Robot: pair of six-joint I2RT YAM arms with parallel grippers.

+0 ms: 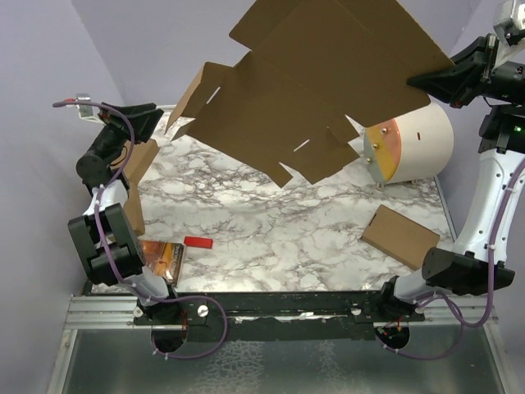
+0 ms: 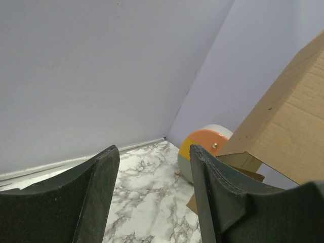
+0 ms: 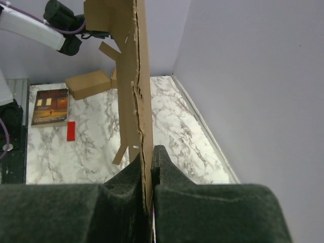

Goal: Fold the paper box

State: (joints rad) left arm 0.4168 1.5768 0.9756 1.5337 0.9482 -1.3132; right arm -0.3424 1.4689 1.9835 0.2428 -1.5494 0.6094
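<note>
Overhead view, wrist close-ups, sharing paper box (image 1: pixel 328 82)

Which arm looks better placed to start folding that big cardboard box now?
Left, I'd say. The left gripper is open and empty, near a side flap of the paper box. The right gripper is shut on the box's opposite edge, holding it above the table, so it is busy.

The left arm (image 1: pixel 102 238) and right arm (image 1: pixel 484 205) have white shells and black joints. Purple cables (image 1: pixel 117 135) run along them. The fingers (image 2: pixel 98 197) are black with grainy padded faces. A green light (image 1: pixel 518 129) glows on the right arm.
</note>
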